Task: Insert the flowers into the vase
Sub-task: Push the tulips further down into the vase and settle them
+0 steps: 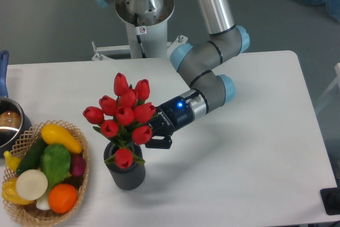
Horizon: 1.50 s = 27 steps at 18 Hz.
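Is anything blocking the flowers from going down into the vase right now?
Nothing visible does. The flowers sit directly over the vase, stems already at its mouth, with the hand at them. The basket stands off to the side, apart from the vase.

The UR5e arm (212, 19) has silver-grey tubular links, dark grey joint housings with pale blue end caps, a white pedestal base bearing a small red-and-white sticker, and a black end effector (158, 134) behind a wrist showing a blue light.
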{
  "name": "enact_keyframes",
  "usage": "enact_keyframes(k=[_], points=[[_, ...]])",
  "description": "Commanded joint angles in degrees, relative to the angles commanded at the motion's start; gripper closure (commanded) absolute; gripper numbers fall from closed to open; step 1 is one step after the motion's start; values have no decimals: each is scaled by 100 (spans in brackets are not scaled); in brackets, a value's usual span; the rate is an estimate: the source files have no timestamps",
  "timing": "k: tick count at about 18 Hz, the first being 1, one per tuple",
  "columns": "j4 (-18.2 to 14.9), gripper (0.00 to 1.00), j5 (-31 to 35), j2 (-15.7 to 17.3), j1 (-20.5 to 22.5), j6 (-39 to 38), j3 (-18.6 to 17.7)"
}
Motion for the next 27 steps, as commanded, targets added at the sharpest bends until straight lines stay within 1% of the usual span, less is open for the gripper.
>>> enact_keyframes(k=[7, 13, 19, 22, 27], points=[[0, 88, 0, -79, -9, 141, -62], [0, 85, 9, -123, 26, 229, -132], [0, 85, 9, -123, 17, 229, -123], [0, 82, 17, -123, 17, 229, -97], [0, 81, 18, -202, 9, 308, -27]])
